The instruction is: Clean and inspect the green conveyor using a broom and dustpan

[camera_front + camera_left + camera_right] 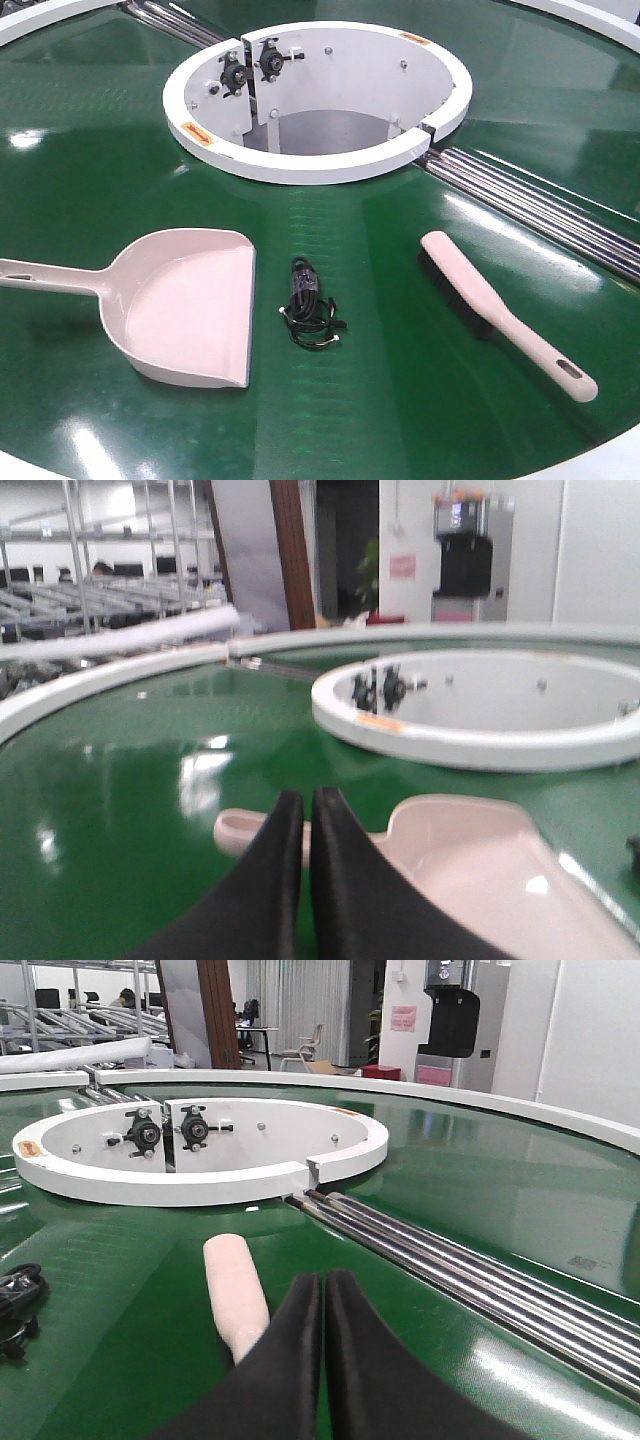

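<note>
I see the green conveyor [400, 410] filling the front view, its glossy belt curving around the white hub ring [320, 168]. Silver rollers [540, 205] run from the ring's split out towards the right edge of the belt.

The dustpan [190, 305] lies flat on the belt on the left, its open mouth facing right and its long handle pointing off to the left. The broom [500, 312] lies on the right, bristles down on the belt, its handle angled towards the near right with the hang hole at the tip. Between them, touching neither, sits a small coiled black cable [312, 310].

In the left wrist view, my left gripper [307, 798] has its black fingers pressed together with nothing between them. It is above the belt, with the dustpan's handle end just beyond the tips. In the right wrist view, my right gripper [325, 1280] is closed in the same way and empty, with the broom's rounded end showing just past the fingertips. Neither touches its tool.
</note>
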### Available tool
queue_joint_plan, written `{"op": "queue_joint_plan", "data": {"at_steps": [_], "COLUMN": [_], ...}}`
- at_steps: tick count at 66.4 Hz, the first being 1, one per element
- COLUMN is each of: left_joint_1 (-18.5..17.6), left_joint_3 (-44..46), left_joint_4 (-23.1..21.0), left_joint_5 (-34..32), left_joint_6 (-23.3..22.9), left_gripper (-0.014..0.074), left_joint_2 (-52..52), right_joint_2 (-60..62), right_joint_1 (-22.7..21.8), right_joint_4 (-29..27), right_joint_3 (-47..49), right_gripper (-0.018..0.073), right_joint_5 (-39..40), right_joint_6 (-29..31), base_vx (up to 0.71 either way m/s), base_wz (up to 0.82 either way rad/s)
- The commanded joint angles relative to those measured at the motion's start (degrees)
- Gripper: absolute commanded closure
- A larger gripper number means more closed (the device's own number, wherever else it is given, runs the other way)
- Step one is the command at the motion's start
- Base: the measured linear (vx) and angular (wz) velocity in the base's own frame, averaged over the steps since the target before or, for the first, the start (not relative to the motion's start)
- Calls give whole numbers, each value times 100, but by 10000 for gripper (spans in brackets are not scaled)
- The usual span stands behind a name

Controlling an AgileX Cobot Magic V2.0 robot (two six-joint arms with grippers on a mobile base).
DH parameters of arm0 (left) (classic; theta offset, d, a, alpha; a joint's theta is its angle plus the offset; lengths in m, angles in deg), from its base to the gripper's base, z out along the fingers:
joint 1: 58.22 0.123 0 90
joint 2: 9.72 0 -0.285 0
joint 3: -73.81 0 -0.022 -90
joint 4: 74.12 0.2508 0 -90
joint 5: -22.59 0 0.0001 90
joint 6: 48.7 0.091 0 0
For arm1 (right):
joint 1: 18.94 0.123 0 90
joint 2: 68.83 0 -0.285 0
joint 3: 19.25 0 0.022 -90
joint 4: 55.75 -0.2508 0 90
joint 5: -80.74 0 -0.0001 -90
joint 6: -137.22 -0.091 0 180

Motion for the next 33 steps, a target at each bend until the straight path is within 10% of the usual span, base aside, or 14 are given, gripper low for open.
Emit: {"op": "queue_joint_plan", "data": {"at_steps": [1, 33], "left_joint_1": [15, 15], "left_joint_3": [291, 3304], "left_joint_4": [-322, -406], "left_joint_5": [-643, 2247], "left_joint_6": [-58, -40], "left_gripper": [603, 603], "left_joint_2": [69, -2628], "right_joint_2": [58, 58], "right_joint_1": [-34, -34], "right_joint_4": [0, 0], "right_joint_3": [-19, -19], "right_gripper": [568, 568], "right_joint_5": [399, 399], "right_joint_6": [7, 7], "base_vx": [0, 0], "base_wz": [0, 0]}}
